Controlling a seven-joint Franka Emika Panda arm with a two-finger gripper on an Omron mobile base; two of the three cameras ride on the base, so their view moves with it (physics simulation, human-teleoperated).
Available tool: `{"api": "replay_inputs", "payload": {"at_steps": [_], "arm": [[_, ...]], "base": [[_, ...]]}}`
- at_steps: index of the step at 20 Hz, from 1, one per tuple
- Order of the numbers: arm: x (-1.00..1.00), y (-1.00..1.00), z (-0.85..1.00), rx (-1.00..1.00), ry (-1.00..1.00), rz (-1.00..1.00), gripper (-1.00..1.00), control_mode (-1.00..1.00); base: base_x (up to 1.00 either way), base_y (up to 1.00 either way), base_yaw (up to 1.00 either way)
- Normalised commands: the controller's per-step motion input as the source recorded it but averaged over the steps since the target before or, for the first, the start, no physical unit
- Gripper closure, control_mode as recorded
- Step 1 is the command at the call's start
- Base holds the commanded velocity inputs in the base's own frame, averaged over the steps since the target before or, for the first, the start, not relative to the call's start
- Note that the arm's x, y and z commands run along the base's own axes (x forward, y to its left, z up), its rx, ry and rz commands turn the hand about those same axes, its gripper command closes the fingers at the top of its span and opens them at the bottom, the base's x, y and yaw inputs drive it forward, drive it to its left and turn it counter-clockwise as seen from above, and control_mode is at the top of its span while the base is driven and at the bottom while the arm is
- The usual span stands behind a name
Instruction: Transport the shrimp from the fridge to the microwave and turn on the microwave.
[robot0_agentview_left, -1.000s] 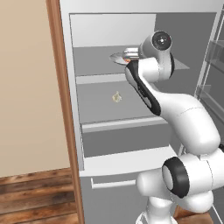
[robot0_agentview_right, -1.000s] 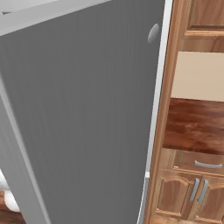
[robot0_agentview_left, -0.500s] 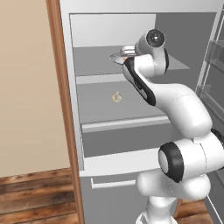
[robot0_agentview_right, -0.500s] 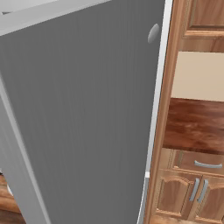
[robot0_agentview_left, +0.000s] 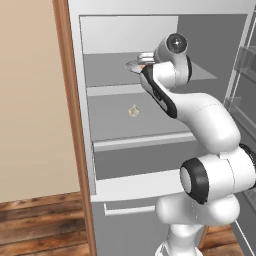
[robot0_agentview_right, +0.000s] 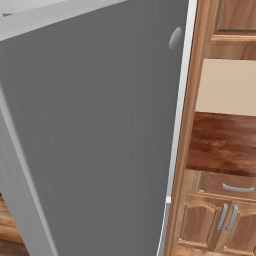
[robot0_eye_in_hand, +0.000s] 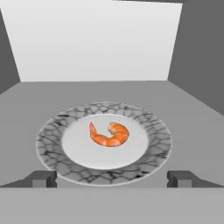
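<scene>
A home kitchen: open fridge (robot0_agentview_left: 150, 45), wooden cabinets (robot0_agentview_right: 215, 220), wood plank floor (robot0_agentview_left: 40, 225).

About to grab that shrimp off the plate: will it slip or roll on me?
The shrimp looks glossy and curled, so it may slide on the smooth plate. It lies flat, so rolling seems unlikely. Being tiny, it is probably light.

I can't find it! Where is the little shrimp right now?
In the hand view, the shrimp lies in the middle of a marbled plate on a fridge shelf.
</scene>
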Motion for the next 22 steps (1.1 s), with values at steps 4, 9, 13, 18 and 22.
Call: {"api": "replay_inputs", "payload": {"at_steps": [4,9,13,18,22], "arm": [[0.00,-0.05,-0.14,0.00,0.00,0.00,-1.00,-1.00],[0.15,-0.09,-0.10,0.00,-0.03,0.00,-1.00,-1.00],[0.28,-0.08,-0.02,0.00,0.00,0.00,-1.00,-1.00],[0.31,-0.01,0.00,0.00,0.00,0.00,-1.00,-1.00],[0.27,0.00,0.00,0.00,0.00,0.00,-1.00,-1.00]], "base": [[0.00,0.00,0.00],[0.00,0.00,0.00],[0.00,0.00,0.00],[0.00,0.00,0.00],[0.00,0.00,0.00]]}}
